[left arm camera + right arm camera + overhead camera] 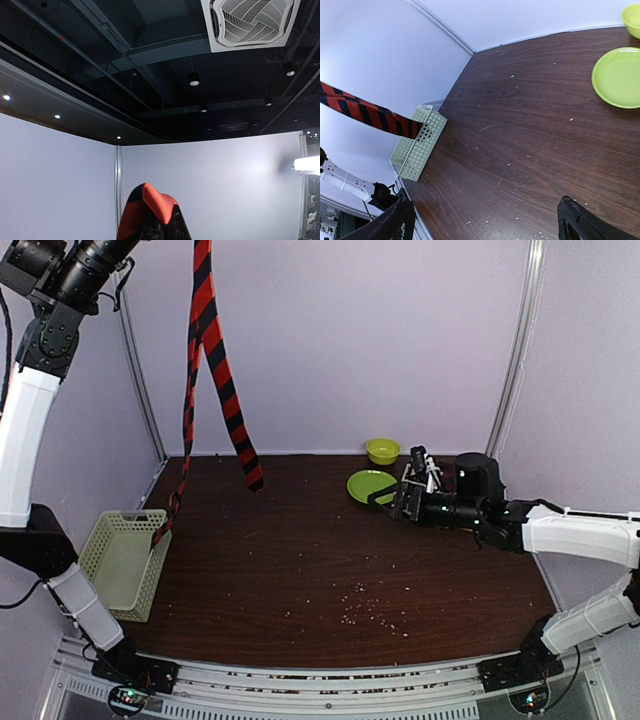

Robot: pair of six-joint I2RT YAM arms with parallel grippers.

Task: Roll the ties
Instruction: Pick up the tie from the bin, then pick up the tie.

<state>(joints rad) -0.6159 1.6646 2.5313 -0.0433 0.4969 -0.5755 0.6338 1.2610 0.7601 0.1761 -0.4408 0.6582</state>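
An orange-red tie (pixel 203 310) with black diagonal stripes hangs from above the top view's upper edge in two strands. Its wide end (pixel 250 472) dangles over the back of the table. Its narrow end (pixel 163 530) reaches the rim of the basket. My left arm is raised high, and its gripper is out of the top view. In the left wrist view the folded tie (pixel 156 212) covers the jaws, which are shut on it. My right gripper (pixel 398 502) hovers low over the table's right side, open and holding nothing (pixel 487 225). The tie (pixel 365 114) crosses the right wrist view at left.
A pale green mesh basket (pixel 120 560) (pixel 417 145) stands at the table's left edge. A green plate (pixel 368 485) (pixel 618 77) and a small green bowl (pixel 382 450) sit at the back right, close to my right gripper. Crumbs dot the dark wooden table (pixel 320 570).
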